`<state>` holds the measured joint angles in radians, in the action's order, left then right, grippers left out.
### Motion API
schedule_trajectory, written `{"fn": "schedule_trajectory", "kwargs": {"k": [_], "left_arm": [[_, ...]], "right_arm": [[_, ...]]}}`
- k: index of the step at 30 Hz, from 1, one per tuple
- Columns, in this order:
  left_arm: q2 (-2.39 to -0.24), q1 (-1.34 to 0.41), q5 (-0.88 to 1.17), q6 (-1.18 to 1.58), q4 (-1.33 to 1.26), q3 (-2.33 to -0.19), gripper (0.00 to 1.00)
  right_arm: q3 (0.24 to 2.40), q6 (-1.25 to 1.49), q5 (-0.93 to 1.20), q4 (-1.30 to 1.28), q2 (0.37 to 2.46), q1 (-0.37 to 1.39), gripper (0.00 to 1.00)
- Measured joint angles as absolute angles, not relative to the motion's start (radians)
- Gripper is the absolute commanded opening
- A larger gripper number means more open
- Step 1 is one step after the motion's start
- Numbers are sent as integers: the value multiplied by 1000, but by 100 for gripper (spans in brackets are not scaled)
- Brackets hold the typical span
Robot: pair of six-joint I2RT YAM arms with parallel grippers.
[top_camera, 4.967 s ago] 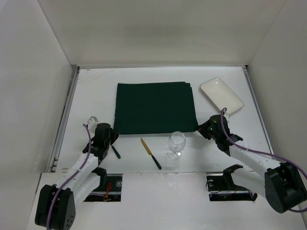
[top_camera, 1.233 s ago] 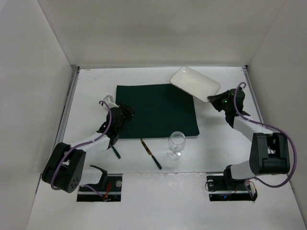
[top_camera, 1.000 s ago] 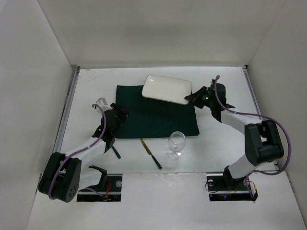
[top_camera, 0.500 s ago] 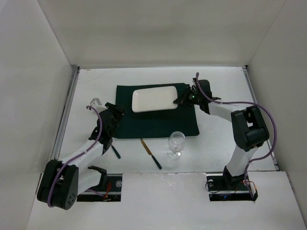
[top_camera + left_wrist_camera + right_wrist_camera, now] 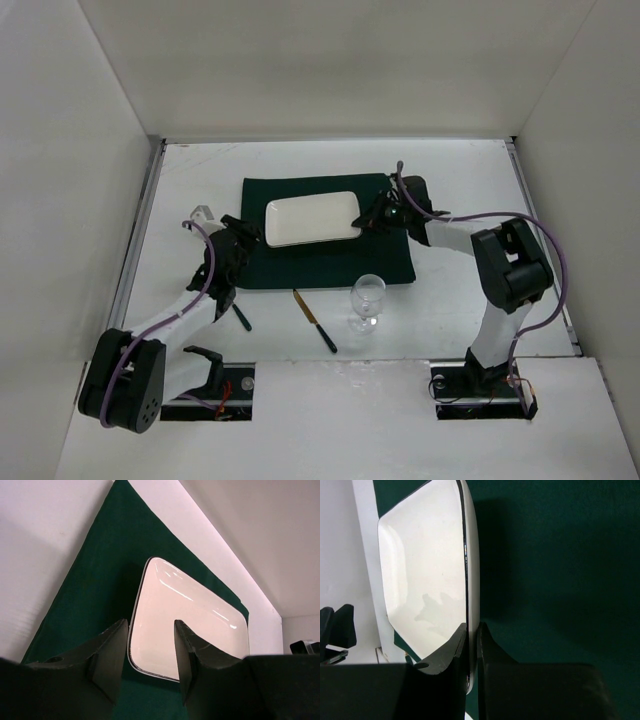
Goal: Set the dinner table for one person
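Observation:
A white rectangular plate (image 5: 312, 219) hangs over the dark green mat (image 5: 330, 255) on the white dinner table (image 5: 200, 180). My right gripper (image 5: 368, 219) is shut on the plate's right rim; in the right wrist view the rim (image 5: 470, 580) runs edge-on between the two fingers of that gripper (image 5: 472, 645). My left gripper (image 5: 232, 235) stands open at the mat's left edge, empty. In the left wrist view the plate (image 5: 190, 620) shows beyond the open jaws of my left gripper (image 5: 150, 650), apart from them.
A wine glass (image 5: 367, 300) stands just in front of the mat. A knife (image 5: 314, 320) lies left of the glass. A dark-handled utensil (image 5: 240, 317) lies by my left arm. Metal side rails (image 5: 140, 230) edge the table.
My right gripper has carried the plate leftward from the table right of the mat to over its upper middle. The left gripper has risen and opened.

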<state>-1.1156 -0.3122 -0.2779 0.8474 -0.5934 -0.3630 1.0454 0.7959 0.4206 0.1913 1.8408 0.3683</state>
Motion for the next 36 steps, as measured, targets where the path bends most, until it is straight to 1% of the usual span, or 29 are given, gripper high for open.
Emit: {"fn": "schedule_trajectory", "kwargs": {"k": [8, 18, 26, 30, 32, 34, 36], "left_arm": [[-1122, -319, -279, 848, -594, -363, 40], [-1124, -327, -284, 848, -594, -363, 40], [-1135, -339, -287, 850, -594, -363, 40], [-1136, -339, -291, 852, -594, -363, 40], [-1136, -339, -296, 854, -594, -363, 40], [-1136, -339, -300, 855, -594, -363, 40], [-1136, -339, -301, 855, -594, -363, 40]], "right_arm": [[952, 832, 423, 235, 1840, 368, 1], [919, 839, 426, 268, 1832, 367, 2], [935, 810, 416, 231, 1832, 361, 14], [969, 780, 396, 193, 1832, 361, 16], [983, 770, 386, 176, 1832, 361, 16], [997, 760, 376, 155, 1832, 361, 11], [1011, 751, 370, 132, 1832, 361, 11]]}}
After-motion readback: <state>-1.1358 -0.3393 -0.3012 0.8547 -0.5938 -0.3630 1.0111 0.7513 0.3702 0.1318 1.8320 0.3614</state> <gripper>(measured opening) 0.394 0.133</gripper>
